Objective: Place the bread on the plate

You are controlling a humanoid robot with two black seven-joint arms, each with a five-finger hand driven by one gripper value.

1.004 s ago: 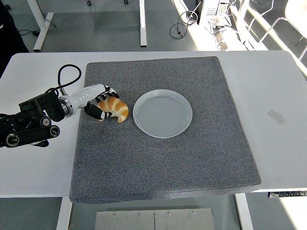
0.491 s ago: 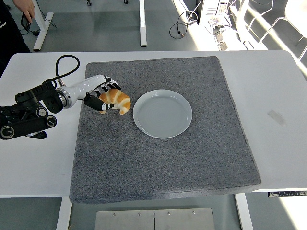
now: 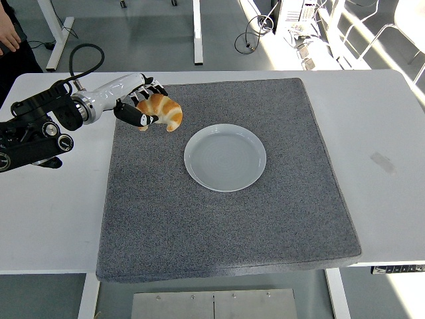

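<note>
A golden croissant [image 3: 163,111] hangs in the air over the grey mat's far left part, held by my left hand [image 3: 141,106], whose black fingers are curled around its left end. The white round plate [image 3: 225,157] lies on the middle of the mat, to the right of and nearer than the croissant, with nothing on it. My left arm [image 3: 46,126] comes in from the left edge over the white table. My right arm does not show.
A large grey mat [image 3: 219,226] covers most of the white table [image 3: 385,146]. A black cable [image 3: 83,53] loops up from my left forearm. A person's hand [image 3: 8,41] shows at the top left, beyond the table.
My left hand has lifted the croissant off the mat and carried it up and toward the far side. The plate has not moved. The person's hand has shifted at the top left.
</note>
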